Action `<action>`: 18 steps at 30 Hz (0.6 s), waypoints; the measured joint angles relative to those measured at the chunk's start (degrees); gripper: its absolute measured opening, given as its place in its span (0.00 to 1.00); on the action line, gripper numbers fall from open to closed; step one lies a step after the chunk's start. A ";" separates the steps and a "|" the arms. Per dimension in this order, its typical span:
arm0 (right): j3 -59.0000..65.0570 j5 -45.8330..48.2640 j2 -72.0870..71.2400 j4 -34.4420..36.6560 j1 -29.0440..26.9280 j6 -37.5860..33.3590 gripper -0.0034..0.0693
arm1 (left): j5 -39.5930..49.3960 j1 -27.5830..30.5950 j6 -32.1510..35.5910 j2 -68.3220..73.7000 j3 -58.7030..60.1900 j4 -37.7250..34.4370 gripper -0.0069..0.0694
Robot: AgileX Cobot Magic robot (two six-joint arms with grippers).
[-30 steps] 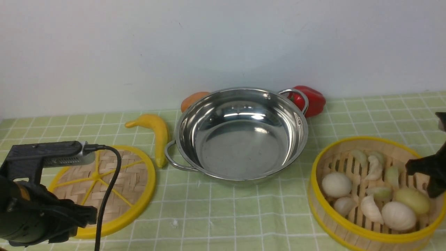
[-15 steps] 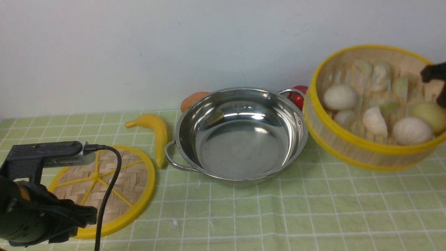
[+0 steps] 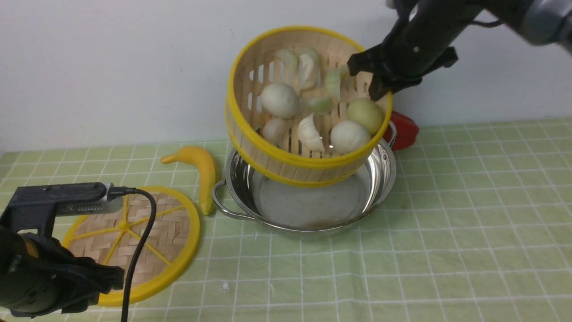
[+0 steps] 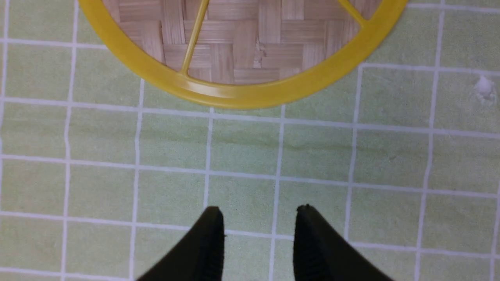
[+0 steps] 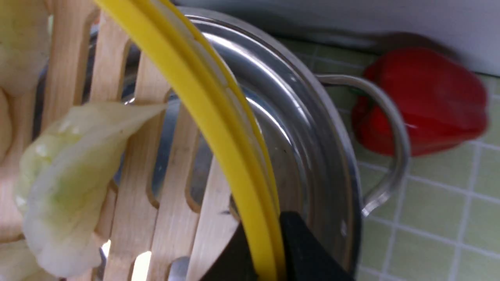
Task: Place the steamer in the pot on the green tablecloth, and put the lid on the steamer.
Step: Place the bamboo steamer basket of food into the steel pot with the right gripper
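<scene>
Swung in from the right, the steamer (image 3: 286, 167) now hangs tilted just above the pot (image 3: 313, 205). Over the green tablecloth (image 4: 242, 148), the left hand (image 4: 259, 210) hovers half open and empty, near the one lid (image 3: 170, 232) lying flat. One banana (image 3: 203, 167) lies beside the single pot. Clamped on the steamer's rim is the right hand (image 3: 364, 82); nine toy buns and dumplings (image 3: 280, 99) sit inside. One red pepper (image 3: 404, 129) lies behind.

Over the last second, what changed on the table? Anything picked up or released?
The steamer left the green tablecloth at the right: the right fingers, already on its rim, lifted it and carried it left. It now hangs tilted over the pot, not seated in it. Nothing was released. Pot, lid, banana and the open left fingers stayed put.
</scene>
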 joint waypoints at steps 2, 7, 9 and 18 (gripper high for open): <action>-2.21 0.07 3.17 -0.39 0.39 0.76 0.13 | 0.06 0.00 0.00 0.00 0.00 0.00 0.41; -3.86 0.01 8.04 -1.79 0.47 1.93 0.13 | 0.12 0.00 0.05 0.00 0.00 0.00 0.41; -3.86 0.01 9.32 -2.06 0.47 2.12 0.13 | 0.12 0.00 0.05 0.00 0.00 0.00 0.41; -3.86 0.00 14.05 -3.11 0.47 2.39 0.13 | 0.12 0.00 0.46 0.00 0.00 0.00 0.41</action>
